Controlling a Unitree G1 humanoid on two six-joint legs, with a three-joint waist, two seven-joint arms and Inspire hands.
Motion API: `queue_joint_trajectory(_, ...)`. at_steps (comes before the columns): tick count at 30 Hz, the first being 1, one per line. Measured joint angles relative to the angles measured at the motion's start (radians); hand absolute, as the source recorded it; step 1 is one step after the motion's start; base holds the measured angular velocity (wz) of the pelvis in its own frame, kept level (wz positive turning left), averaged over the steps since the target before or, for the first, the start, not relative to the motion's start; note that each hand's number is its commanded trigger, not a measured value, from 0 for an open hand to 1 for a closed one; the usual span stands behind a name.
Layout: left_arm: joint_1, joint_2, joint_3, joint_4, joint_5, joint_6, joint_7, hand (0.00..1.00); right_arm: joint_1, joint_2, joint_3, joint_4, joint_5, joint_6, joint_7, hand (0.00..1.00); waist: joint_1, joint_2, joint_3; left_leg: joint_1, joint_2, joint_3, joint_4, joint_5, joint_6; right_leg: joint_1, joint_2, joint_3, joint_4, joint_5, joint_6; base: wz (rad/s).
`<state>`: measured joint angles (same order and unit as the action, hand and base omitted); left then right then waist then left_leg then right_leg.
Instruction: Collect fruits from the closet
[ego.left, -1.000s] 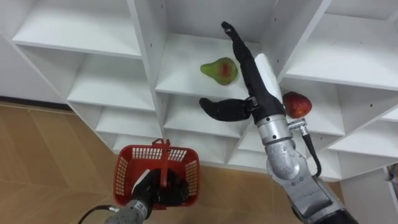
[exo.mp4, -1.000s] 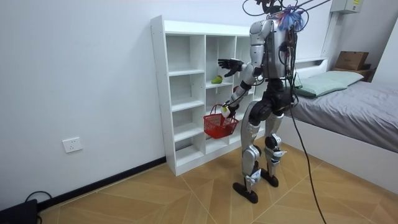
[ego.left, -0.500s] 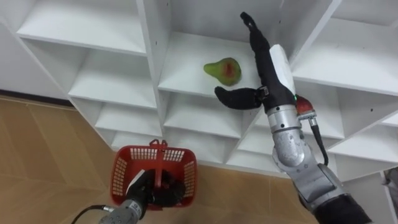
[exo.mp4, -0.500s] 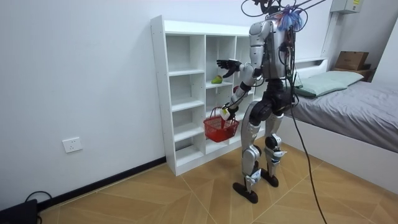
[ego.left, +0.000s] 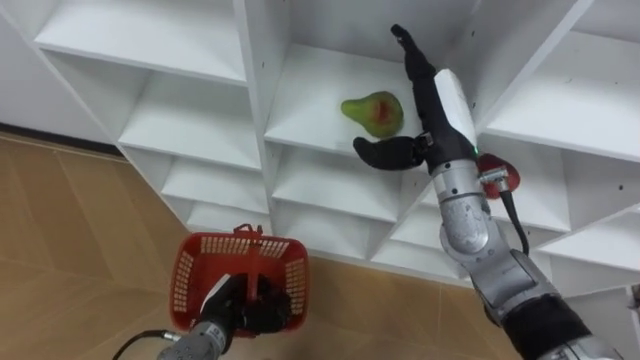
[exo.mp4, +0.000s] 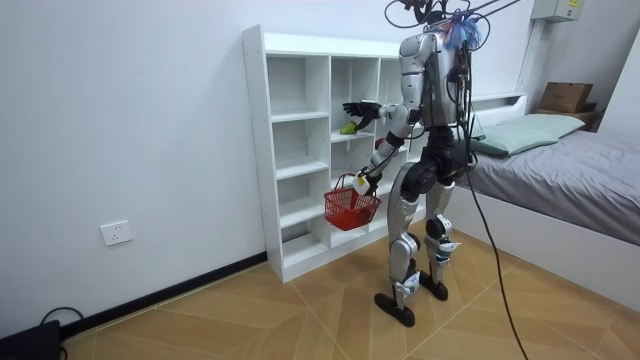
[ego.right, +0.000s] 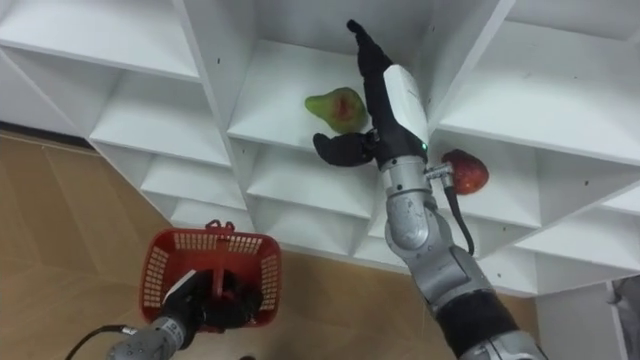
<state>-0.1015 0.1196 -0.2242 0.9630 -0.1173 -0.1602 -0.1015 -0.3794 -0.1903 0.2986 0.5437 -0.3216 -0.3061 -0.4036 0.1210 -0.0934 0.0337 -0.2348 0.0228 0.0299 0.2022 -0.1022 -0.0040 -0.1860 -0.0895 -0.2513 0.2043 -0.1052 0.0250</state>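
A green pear with a red blush (ego.left: 374, 111) (ego.right: 337, 107) lies on a middle shelf of the white closet (ego.left: 300, 95). My right hand (ego.left: 425, 100) (ego.right: 385, 95) is open, reaching into that compartment just right of the pear, thumb below it, not touching as far as I can see. A red apple (ego.left: 501, 178) (ego.right: 462, 172) sits on the shelf to the right, partly hidden behind my right forearm. My left hand (ego.left: 245, 310) (ego.right: 210, 303) is shut on the handle of a red mesh basket (ego.left: 205, 270) (ego.right: 170, 262) held low in front of the closet. In the room view I stand facing the closet (exo.mp4: 300, 150).
The closet has several open white compartments around the pear's shelf. Wooden floor (ego.left: 60, 240) lies below. A bed (exo.mp4: 570, 170) stands behind me at the room view's right.
My right hand has pushed further into the pear's compartment, closer to the pear. The view has shifted a little. The basket stays in my left hand.
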Motion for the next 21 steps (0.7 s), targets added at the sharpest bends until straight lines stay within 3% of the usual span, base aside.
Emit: queue_joint_trajectory(21, 0.000, -0.033, 0.025, 0.017, 0.000, 0.002, 0.002, 1.00, -0.002, 0.005, -0.014, 0.039, 0.002, 0.002, 0.002, 0.00, 0.017, 0.000, 0.0013, -0.010, -0.002, -0.003, 0.003, 0.000, 0.000, -0.006, -0.002, -0.005, 0.001, 0.000, 0.000, 0.00)
